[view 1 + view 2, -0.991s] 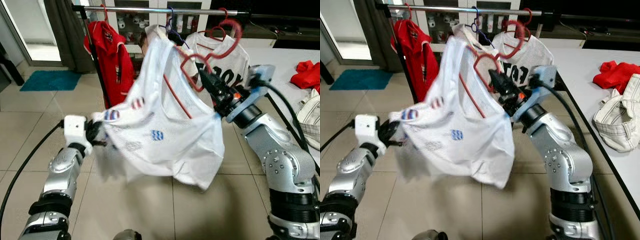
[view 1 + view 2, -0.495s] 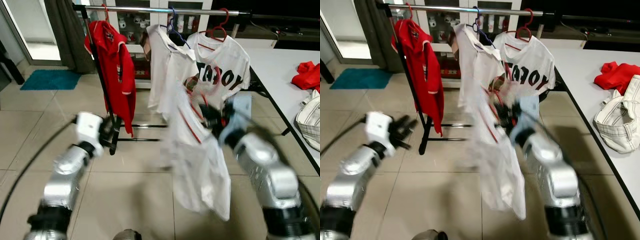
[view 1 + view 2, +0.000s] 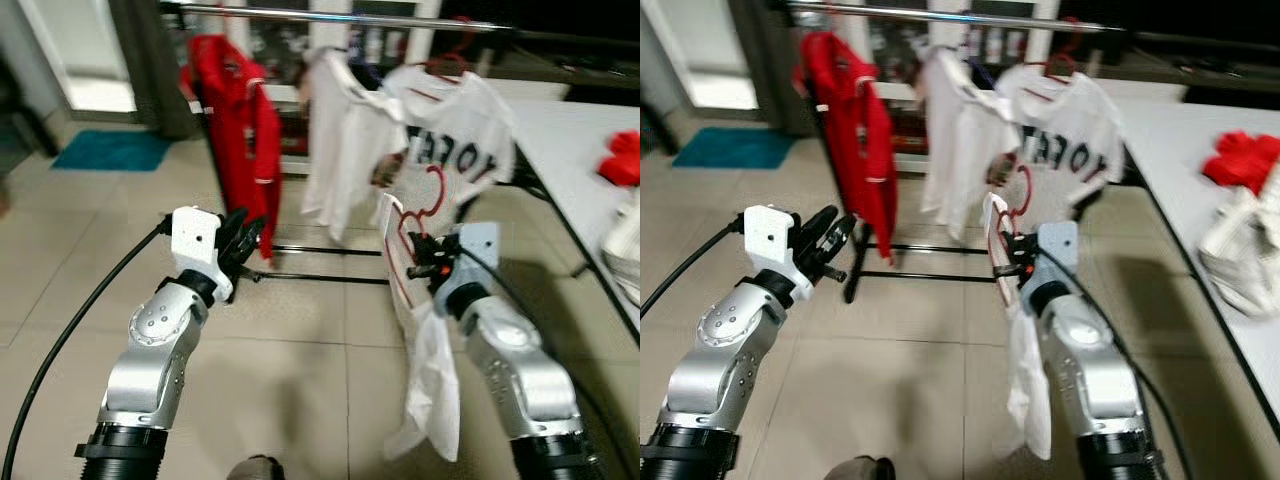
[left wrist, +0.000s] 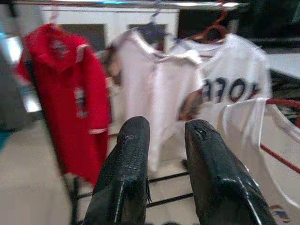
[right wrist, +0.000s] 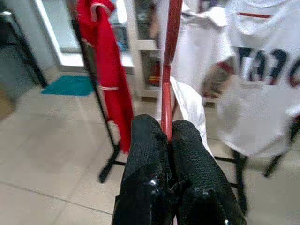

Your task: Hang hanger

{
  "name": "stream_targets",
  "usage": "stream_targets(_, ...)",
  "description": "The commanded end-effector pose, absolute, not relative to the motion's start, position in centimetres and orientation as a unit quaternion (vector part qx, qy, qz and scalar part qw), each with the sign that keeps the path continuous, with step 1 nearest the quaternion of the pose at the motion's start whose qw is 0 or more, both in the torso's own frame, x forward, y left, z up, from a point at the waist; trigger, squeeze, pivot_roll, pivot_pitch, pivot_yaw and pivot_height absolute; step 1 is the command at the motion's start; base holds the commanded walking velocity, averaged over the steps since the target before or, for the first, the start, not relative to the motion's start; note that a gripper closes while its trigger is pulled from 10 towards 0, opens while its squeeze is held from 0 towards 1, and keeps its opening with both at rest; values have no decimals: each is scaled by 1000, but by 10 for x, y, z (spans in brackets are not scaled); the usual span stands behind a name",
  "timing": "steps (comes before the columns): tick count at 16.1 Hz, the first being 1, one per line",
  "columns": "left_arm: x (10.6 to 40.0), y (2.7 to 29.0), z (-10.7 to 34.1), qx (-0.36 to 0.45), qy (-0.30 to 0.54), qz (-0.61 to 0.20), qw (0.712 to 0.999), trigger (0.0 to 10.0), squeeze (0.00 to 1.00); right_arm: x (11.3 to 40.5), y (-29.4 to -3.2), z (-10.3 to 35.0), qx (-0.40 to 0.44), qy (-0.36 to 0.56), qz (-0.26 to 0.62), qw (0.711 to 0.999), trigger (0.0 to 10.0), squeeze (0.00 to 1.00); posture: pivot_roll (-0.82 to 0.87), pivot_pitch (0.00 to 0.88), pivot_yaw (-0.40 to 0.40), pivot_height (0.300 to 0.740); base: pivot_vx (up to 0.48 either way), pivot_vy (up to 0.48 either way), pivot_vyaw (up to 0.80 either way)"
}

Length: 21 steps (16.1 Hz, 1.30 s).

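My right gripper [image 3: 415, 262] is shut on the upper part of a red hanger [image 3: 425, 195], which carries a white shirt [image 3: 430, 370] that hangs limp above the floor tiles. In the right wrist view the fingers [image 5: 145, 140] pinch the hanger's red bar [image 5: 167, 93]. The hanger is held well below the clothes rail [image 3: 330, 17] and in front of it. My left gripper [image 3: 243, 232] stands open at the left with nothing between its fingers [image 4: 133, 140], pointing toward the rack.
On the rail hang a red shirt [image 3: 240, 130], a white shirt [image 3: 345, 140] and a white lettered jersey [image 3: 460, 140]. The rack's base bars [image 3: 320, 250] lie on the tiled floor. A white table [image 3: 575, 140] with a red cloth [image 3: 625, 155] stands at the right.
The left gripper has let go of the white shirt's hem and moved up. The right arm has come down with the hanger, so the shirt hangs straight. The camera has shifted slightly.
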State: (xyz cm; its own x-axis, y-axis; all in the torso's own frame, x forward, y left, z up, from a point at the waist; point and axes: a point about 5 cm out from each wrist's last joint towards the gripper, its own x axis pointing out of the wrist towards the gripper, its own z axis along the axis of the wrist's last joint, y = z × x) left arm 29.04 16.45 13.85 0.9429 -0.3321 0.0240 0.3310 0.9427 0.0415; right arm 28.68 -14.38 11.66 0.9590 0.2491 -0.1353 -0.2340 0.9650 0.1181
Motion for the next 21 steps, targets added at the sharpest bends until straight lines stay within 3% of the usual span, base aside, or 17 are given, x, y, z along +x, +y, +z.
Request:
stream_targets(1,291,163,141,25,-16,-162,986,10000,0,288,-142,123,57,51,125,989,10000,0,-24,0,23,740,0,0,800)
stream_targets(3,293,163,143,27,-15,-151,988,10000,0,288,-139,121,67,50,124,989,10000,0,-27,0,29,740,292,0,800)
stream_targets(9,296,162,143,57,-2,-149,987,10000,0,293,-141,119,108,49,81,990,10000,0,-32,0,38,740,386,0,0)
stream_targets(21,296,160,142,65,-1,-149,987,10000,0,298,-137,130,47,6,99,994,10000,0,-27,0,28,740,393,0,0)
